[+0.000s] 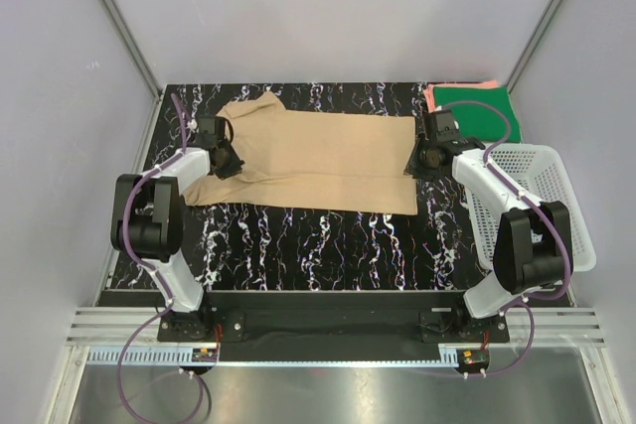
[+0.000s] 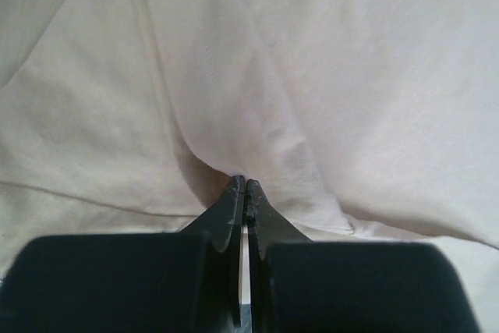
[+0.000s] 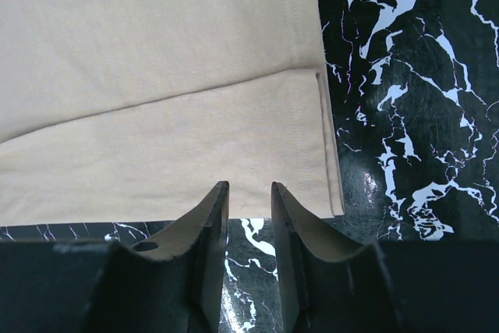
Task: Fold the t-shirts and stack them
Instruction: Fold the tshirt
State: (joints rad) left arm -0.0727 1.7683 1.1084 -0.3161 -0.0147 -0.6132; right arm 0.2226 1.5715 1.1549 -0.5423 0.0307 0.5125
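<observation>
Left tool (image 2: 245,185): clamped shut on a pinch of the tan shirt (image 1: 318,161) near its sleeve.
Right tool (image 3: 249,193): jaws apart at the hem corner, holding nothing.
Shirt: lay spread across the tabletop (image 1: 298,235).
Risk: I reckoned a one-sided lift would drag and bunch the cloth.
Room: black marbled surface, plain grey walls (image 1: 60,96).

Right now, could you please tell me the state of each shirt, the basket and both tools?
tan t-shirt: flat, one long side folded over.
green t-shirt: folded, top of the far-right stack.
coral-pink t-shirt: beneath the green one, only edges showing.
basket: upright.
left tool: shut on the tan t-shirt.
right tool: open at its hem, gripping nothing.
</observation>
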